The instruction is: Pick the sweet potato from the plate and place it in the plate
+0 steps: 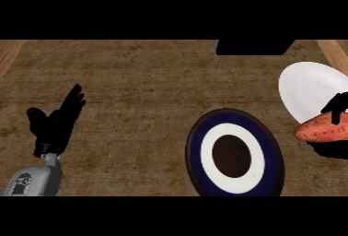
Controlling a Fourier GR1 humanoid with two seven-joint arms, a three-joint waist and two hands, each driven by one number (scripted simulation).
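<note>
Over brown woven counter (149, 83), my right hand (336, 108) is curling round the orange sweet potato (323, 129) beside the white plate (306, 87), right of the navy-ringed plate (265, 143), while my left hand (58, 122) is resting open.

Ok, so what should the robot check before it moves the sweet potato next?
1. Sweet potato in the right hand: ok, fingers curl over it.
2. Sweet potato off the white plate: cannot tell, it shows at that plate's lower edge.
3. Blue-rimmed plate free to receive it: ok, nothing lies on it.
4. Way between the two plates open: ok, only bare counter.
5. Left hand out of the way: ok, open at the far left.
</note>
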